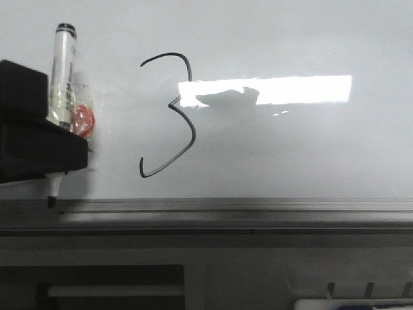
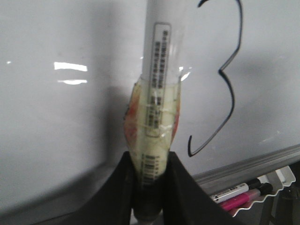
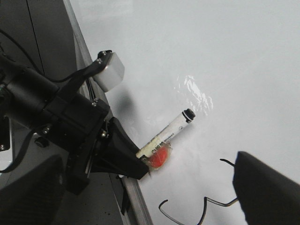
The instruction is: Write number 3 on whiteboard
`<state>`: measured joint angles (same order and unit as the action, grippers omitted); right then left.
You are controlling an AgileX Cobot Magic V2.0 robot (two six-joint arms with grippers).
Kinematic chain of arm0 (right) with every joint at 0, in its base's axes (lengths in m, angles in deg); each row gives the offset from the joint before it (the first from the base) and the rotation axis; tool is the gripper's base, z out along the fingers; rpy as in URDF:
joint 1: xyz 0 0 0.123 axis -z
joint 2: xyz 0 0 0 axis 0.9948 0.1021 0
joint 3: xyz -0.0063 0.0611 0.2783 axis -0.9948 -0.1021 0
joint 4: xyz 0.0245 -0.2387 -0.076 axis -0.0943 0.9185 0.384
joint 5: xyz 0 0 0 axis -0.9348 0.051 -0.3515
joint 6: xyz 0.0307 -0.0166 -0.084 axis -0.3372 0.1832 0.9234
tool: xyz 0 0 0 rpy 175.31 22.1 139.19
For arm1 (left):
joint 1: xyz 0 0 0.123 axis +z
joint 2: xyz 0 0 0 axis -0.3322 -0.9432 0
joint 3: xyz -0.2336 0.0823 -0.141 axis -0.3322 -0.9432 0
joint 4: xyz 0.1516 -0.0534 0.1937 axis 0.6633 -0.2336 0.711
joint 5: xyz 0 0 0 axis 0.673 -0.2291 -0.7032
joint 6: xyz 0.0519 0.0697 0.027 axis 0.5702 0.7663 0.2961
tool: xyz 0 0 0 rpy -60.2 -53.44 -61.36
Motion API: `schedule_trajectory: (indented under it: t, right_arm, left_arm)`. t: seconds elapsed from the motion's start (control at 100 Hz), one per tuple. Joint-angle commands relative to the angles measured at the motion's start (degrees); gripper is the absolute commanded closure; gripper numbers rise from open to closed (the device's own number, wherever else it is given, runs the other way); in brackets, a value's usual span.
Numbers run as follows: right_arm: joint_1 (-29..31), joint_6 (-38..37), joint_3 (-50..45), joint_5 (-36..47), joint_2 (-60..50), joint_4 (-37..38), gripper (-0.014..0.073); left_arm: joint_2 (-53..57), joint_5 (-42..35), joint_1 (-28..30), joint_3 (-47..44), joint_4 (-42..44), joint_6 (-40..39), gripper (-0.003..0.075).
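Observation:
The whiteboard (image 1: 290, 148) bears a thin black angular number 3 (image 1: 191, 126) left of centre. My left gripper (image 1: 61, 152) is shut on a white marker pen (image 1: 62, 71) wrapped in tape and an orange pad. The pen stands upright left of the 3, its black tip down at the board's grey rail (image 1: 258, 206). In the left wrist view the fingers (image 2: 183, 192) clamp the marker (image 2: 157, 93), with the 3 (image 2: 231, 96) beside it. My right gripper (image 3: 147, 199) is open and empty, off the board. Its finger (image 3: 267, 187) hides part of the 3 (image 3: 206, 206).
A tray with a white and a pink marker (image 2: 236, 196) hangs below the rail. A bright rectangular light reflection (image 1: 277, 89) lies across the board right of the 3. The left arm's black body and white camera block (image 3: 110, 70) sit by the board's edge.

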<state>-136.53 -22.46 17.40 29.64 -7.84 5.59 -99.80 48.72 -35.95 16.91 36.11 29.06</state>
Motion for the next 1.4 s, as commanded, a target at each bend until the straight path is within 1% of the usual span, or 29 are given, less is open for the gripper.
schedule_trajectory:
  t: [0.0,0.2,0.45,0.5,0.54,0.57,0.69,0.76,0.8,1.01,1.09,1.13,1.17,1.2,1.23,1.27,1.28,1.3,1.33,1.34,1.35,1.37,1.38,1.39]
  right_arm:
    - [0.3,0.0,1.9,2.9,-1.3,-1.1,-0.0055]
    - [0.3,0.0,1.9,1.3,-1.3,-1.9,-0.0055]
    - [0.3,0.0,1.9,1.3,-1.3,-3.0,-0.0055]
    - [0.3,0.0,1.9,1.3,-1.3,-3.0,-0.0055]
    - [0.3,0.0,1.9,1.3,-1.3,-3.0,-0.0055]
    - [0.3,0.0,1.9,1.3,-1.3,-3.0,-0.0055]
    - [0.3,0.0,1.9,1.0,-1.3,-3.1,-0.0055]
    - [0.3,0.0,1.9,1.0,-1.3,-3.1,-0.0055]
    - [0.3,0.0,1.9,1.0,-1.3,-3.1,-0.0055]
    - [0.3,0.0,1.9,0.8,-1.3,-3.1,-0.0055]
    - [0.3,0.0,1.9,0.8,-1.5,-3.1,-0.0053]
    - [0.3,0.0,1.9,0.8,-1.7,-3.1,-0.0037]
    - [0.3,0.0,1.9,0.5,-1.9,-3.1,0.0004]
    - [0.3,0.0,1.8,0.2,-2.1,-3.1,0.0061]
    - [0.3,0.0,1.7,0.2,-2.6,-3.1,0.0125]
    - [0.3,0.0,1.4,0.2,-3.2,-3.1,0.0249]
    - [0.3,0.0,1.4,0.1,-3.3,-3.1,0.0295]
    - [0.3,0.0,1.2,0.0,-3.7,-3.1,0.0343]
    - [0.3,0.0,1.1,0.0,-4.1,-3.1,0.0467]
    - [0.3,0.0,1.0,0.0,-4.3,-2.9,0.0491]
    - [0.3,0.0,0.8,0.0,-4.5,-2.9,0.054]
    - [0.3,0.0,0.5,0.0,-5.0,-2.8,0.0587]
    - [0.3,0.0,0.3,0.0,-5.2,-2.6,0.0631]
    - [0.3,0.0,0.2,0.0,-5.5,-2.6,0.0653]
  left_arm:
    - [-1.1,-3.6,-0.1,2.5,-0.5,-0.5,0.0741]
    - [-2.1,-5.7,-0.1,2.9,-0.6,-0.5,0.0741]
    - [-2.1,-5.7,-0.1,2.9,0.2,0.6,0.0734]
    - [-2.1,-6.0,-0.1,2.9,0.2,0.6,0.0708]
    - [-2.1,-6.2,-0.1,2.9,0.2,0.6,0.066]
    - [-2.0,-6.3,-0.1,2.9,0.2,0.6,0.0616]
    - [-2.0,-7.2,-0.1,2.9,0.2,0.6,0.0383]
    - [-2.0,-7.2,-0.1,2.9,0.2,0.6,0.0308]
    - [-2.0,-7.2,-0.1,2.9,0.2,0.6,0.0296]
    - [0.6,-7.0,-0.1,2.5,0.2,0.7,0.0299]
    - [3.6,-7.0,-0.1,1.9,0.2,2.3,0.03]
    - [5.2,-7.0,-0.1,1.6,0.2,4.3,0.0302]
    - [7.3,-6.8,-0.1,1.2,0.2,6.9,0.0324]
    - [8.7,-6.7,-0.1,1.0,0.2,8.5,0.0355]
    - [10.6,-6.5,-0.1,0.8,0.2,9.8,0.0407]
    - [12.6,-6.5,-0.1,0.4,0.2,11.6,0.0471]
    - [13.4,-6.4,-0.1,0.2,0.2,12.2,0.0498]
    - [14.7,-6.0,-0.1,0.2,0.2,12.7,0.0542]
    - [16.4,-5.6,-0.1,-0.2,0.2,14.0,0.0601]
    - [16.8,-5.5,-0.1,-0.1,0.2,14.2,0.0616]
    - [17.6,-5.3,-0.1,-0.3,0.2,14.7,0.0646]
    - [18.9,-4.9,-0.1,-0.4,0.2,15.3,0.069]
    - [19.3,-4.8,-0.1,-0.5,0.2,15.8,0.0704]
    - [19.7,-4.5,-0.1,-0.5,0.2,16.0,0.0732]
